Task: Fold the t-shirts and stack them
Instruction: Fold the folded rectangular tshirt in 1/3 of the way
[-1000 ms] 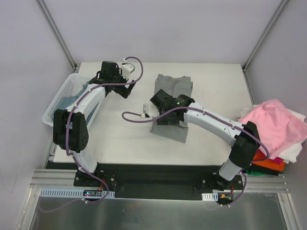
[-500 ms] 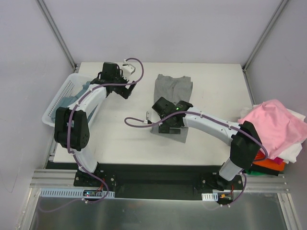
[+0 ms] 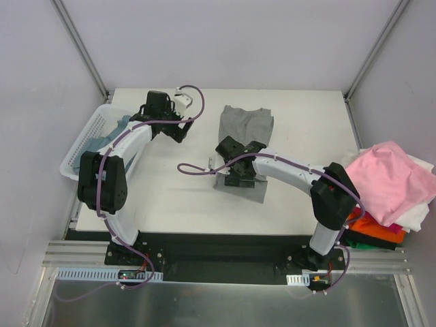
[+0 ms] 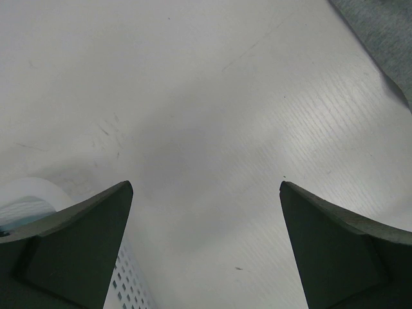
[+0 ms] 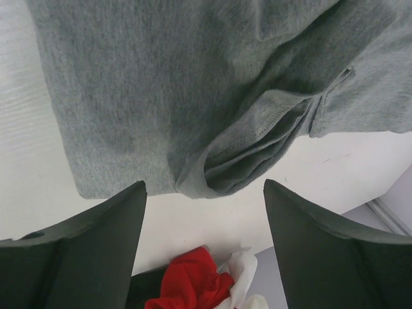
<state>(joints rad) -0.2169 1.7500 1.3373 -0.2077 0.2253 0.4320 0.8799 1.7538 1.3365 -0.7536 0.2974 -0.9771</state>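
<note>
only overhead: pink t-shirt (image 3: 392, 178)

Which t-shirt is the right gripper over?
The grey t-shirt, lying flat at centre directly beneath the open right gripper; the pink one sits heaped at the far right.

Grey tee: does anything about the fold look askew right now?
Yes. In the right wrist view a sleeve of the grey tee lies bunched and gaping at the cloth's edge instead of flat, so the fold looks untidy.
</note>
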